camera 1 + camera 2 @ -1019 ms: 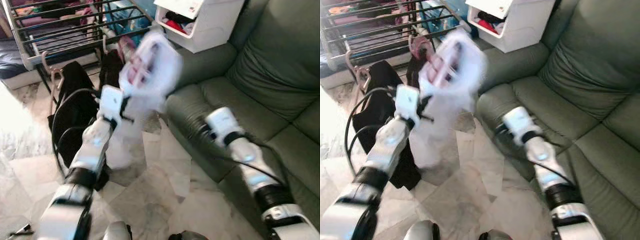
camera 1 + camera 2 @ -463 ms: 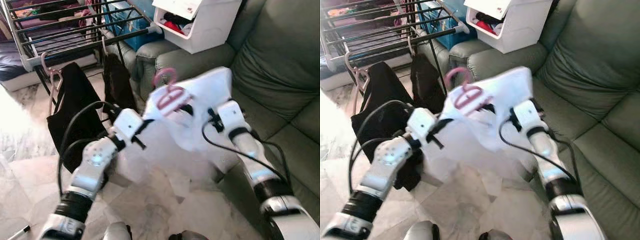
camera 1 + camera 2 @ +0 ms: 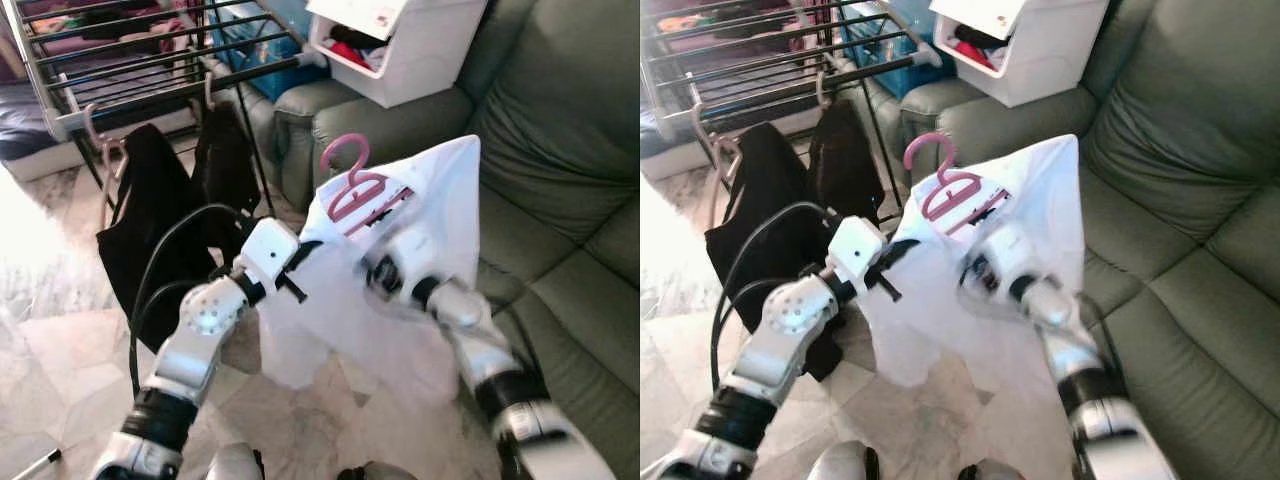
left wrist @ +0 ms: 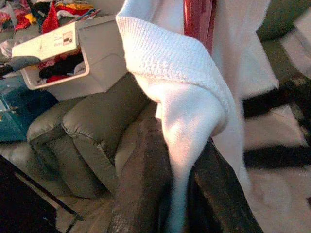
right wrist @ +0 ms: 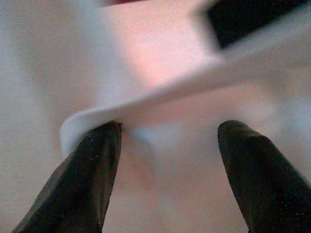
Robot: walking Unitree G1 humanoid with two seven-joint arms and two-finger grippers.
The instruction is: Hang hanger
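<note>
Pinching the white garment [image 3: 420, 210] by its knitted edge, the left gripper [image 4: 175, 194] holds the pink hanger [image 3: 350, 185] up short of the drying rack [image 3: 150, 60], while the right gripper's [image 5: 165, 160] spread fingers grip nothing, so the shirt could slip off.

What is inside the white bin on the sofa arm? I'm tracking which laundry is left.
Through the white bin's open front, red and dark clothes show. Its walls and lid hide whatever lies deeper.
</note>
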